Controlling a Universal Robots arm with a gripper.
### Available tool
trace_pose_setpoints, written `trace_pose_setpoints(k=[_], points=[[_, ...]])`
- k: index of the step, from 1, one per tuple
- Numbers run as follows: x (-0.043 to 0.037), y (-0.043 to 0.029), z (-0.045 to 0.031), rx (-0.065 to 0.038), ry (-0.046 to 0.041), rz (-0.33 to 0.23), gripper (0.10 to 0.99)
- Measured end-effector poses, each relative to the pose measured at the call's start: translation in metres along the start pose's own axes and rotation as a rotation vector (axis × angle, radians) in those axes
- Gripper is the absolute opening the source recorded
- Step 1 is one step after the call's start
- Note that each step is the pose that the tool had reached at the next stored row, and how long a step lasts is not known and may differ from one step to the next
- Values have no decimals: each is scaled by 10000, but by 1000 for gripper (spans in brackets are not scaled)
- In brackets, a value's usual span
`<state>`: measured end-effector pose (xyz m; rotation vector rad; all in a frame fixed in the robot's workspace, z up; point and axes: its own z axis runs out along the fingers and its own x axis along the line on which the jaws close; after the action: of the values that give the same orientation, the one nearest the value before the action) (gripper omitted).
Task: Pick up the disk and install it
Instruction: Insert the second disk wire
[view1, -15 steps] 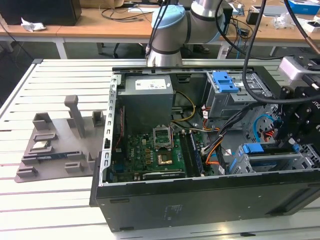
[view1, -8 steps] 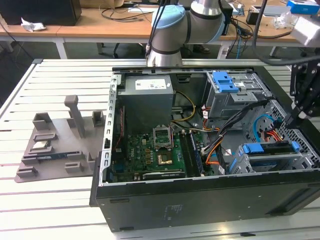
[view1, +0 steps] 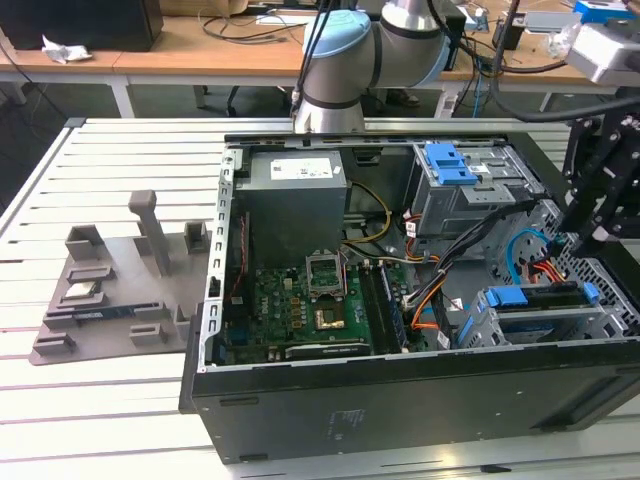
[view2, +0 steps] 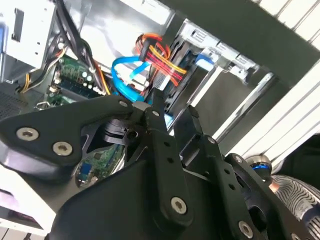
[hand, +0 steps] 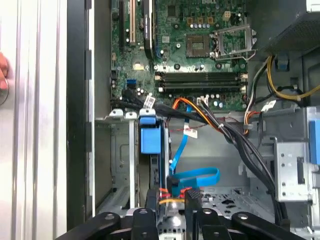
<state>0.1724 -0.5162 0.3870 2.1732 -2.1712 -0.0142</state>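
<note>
White slatted worktop (view1: 110, 410) is carrying an open computer case (view1: 400, 400), with cluttered desks lying behind it. The hand (view1: 585, 240) is hovering at the exterior view's right, just above the drive cage (view1: 520, 325). The disk (view1: 535, 308) is sitting in that cage, its blue frame showing at both ends. The hand is not gripping it but is apart. Seating the disk well probably calls for keeping it square to the cage rails and pushing evenly, while keeping the blue cable (hand: 195, 176) and the orange wires (view2: 157, 55) from snagging. A white sticker (view1: 300, 170) is showing on the grey box, but its print is too small to read.
</note>
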Motion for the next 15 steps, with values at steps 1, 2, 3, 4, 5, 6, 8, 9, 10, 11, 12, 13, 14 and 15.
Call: trace_pose_setpoints(k=[1, 2, 3, 4, 5, 6, 8, 9, 10, 11, 12, 13, 14, 15], points=[[0, 41, 16, 1, 2, -16, 361], [-1, 66, 31, 2, 5, -38, 361], [-2, 90, 55, 4, 4, -81, 361], [-2, 101, 73, 6, 5, -117, 361], [-4, 114, 100, 8, 9, -173, 361], [-4, 117, 117, 9, 11, -202, 361], [-4, 117, 121, 10, 14, -217, 361], [-4, 117, 121, 10, 13, -218, 361], [-4, 117, 121, 10, 13, -219, 282], [-4, 117, 121, 10, 14, -219, 282], [-4, 117, 121, 10, 13, -221, 161], [-4, 117, 121, 10, 13, -222, 161], [-4, 117, 121, 11, 13, -222, 161], [-3, 117, 122, 10, 13, -224, 161]])
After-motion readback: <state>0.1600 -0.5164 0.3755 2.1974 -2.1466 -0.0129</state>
